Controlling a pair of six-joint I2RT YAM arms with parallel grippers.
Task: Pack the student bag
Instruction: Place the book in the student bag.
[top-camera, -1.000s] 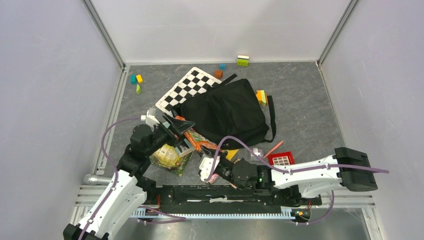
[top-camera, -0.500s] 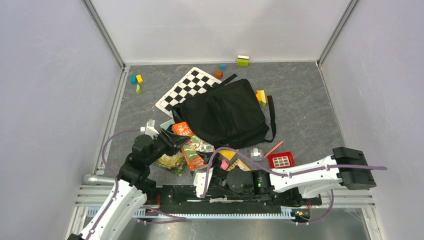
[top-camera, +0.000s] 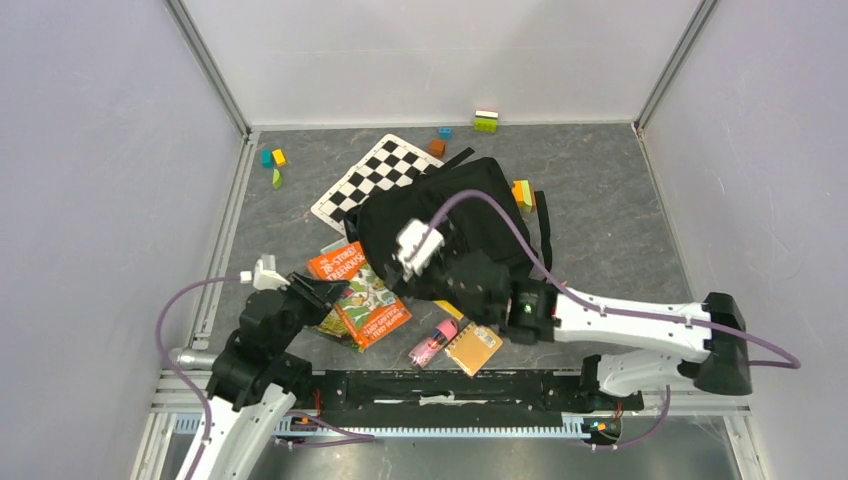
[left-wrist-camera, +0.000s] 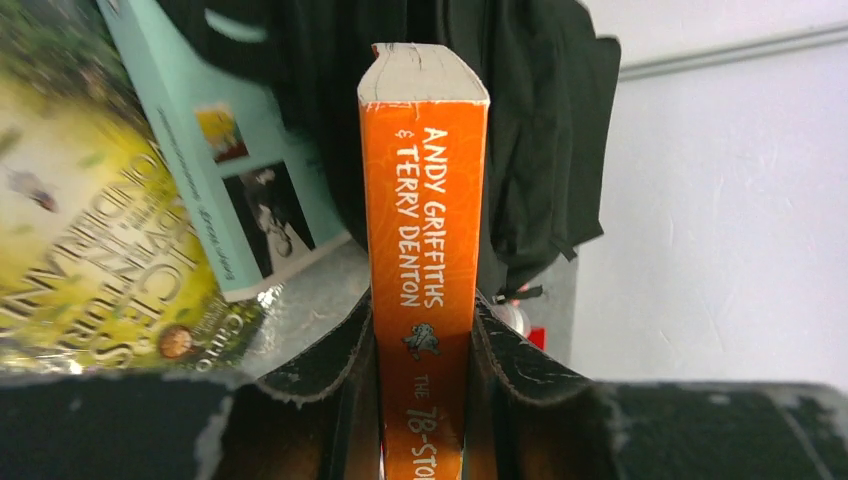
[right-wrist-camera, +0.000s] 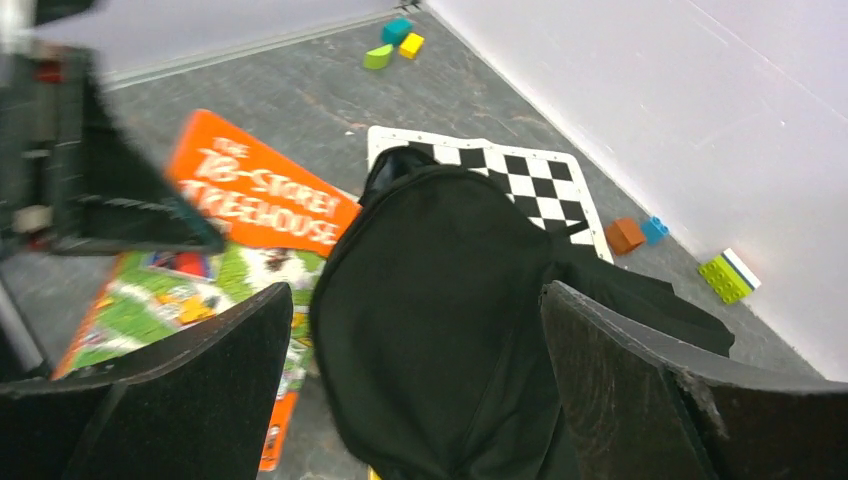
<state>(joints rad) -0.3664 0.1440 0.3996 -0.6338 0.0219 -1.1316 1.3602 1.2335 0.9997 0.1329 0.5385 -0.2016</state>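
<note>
The student bag (top-camera: 450, 225) is a big black backpack lying flat at the table's middle; the right wrist view looks down on the student bag (right-wrist-camera: 440, 300). My right gripper (top-camera: 415, 245) hovers open over its near-left end, and the right gripper (right-wrist-camera: 415, 300) has only bag fabric below its spread fingers. My left gripper (top-camera: 320, 295) is shut on an orange paperback (top-camera: 360, 290) left of the bag. In the left wrist view the left gripper (left-wrist-camera: 425, 340) pinches the orange paperback (left-wrist-camera: 425, 200) by its spine, both pads pressed against the covers.
A checkered board (top-camera: 370, 178) lies behind the bag's left end. A yellow-green book (left-wrist-camera: 80, 240) and a teal book (left-wrist-camera: 215, 150) lie under the paperback. A pink marker (top-camera: 428, 345) and an orange notebook (top-camera: 473, 347) sit near the front rail. Toy blocks (top-camera: 272, 160) are scattered at the back.
My left gripper closed on the orange paperback and drew it toward the near left. My right gripper opened and swung from the front edge up over the bag, leaving the pink marker on the table.
</note>
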